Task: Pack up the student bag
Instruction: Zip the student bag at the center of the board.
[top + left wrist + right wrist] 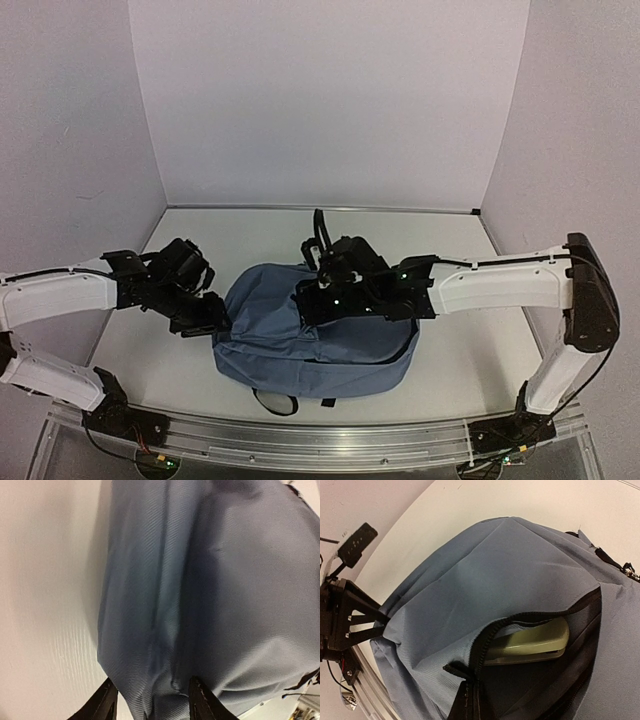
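The student bag [300, 350], dusty blue, lies in the middle of the table. My left gripper [218, 318] is at its left edge. In the left wrist view the gripper [152, 702] stands open, with a creased fold of the bag [210, 580] between its fingers. My right gripper [312, 297] rests on top of the bag. In the right wrist view it [475, 700] is shut on the black zip edge of the bag [485, 575], holding the mouth open. A pale green object [535, 640] lies inside the opening.
The black loop on my right gripper sticks up toward the back wall. A black strap loop [275, 403] pokes out at the bag's near side, close to the metal rail [320, 440]. White table [470, 360] shows on both sides of the bag.
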`<state>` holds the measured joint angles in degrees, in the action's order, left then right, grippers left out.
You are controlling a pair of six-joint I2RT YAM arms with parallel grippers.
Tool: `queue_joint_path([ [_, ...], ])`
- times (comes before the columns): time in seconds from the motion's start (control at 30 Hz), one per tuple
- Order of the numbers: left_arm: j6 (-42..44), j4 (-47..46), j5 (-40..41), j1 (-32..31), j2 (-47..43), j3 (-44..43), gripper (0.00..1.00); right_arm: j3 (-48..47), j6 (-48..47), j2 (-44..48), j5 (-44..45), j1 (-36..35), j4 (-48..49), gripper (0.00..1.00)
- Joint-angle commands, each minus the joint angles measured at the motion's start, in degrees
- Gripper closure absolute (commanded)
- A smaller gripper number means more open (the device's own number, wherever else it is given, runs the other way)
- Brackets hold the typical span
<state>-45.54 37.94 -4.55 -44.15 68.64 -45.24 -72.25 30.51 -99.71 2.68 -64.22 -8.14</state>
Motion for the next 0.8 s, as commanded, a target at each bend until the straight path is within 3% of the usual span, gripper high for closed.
queue_joint_path([
  [0.0, 12.17, -4.86, 3.0, -0.82, -6.15, -7.51, 0.4, -0.25, 2.49, 3.43, -4.21, 0.61, 5.05, 1.0],
  [0.27, 32.56, -21.19, -0.42, -11.99, -10.87, -2.4, 0.41, 0.43, 6.27, 2.25, -5.03, 1.46, 5.6, 1.0],
  [0.43, 35.88, -27.92, -4.92, -14.04, -6.76, 1.52, 0.43, 1.09, 7.78, 2.19, -6.18, 2.28, 6.26, 1.0],
  [0.77, 40.0, -35.7, -4.32, -16.32, 1.8, 3.67, 0.45, 3.99, 10.01, 4.17, -6.67, 2.82, 7.33, 1.0],
])
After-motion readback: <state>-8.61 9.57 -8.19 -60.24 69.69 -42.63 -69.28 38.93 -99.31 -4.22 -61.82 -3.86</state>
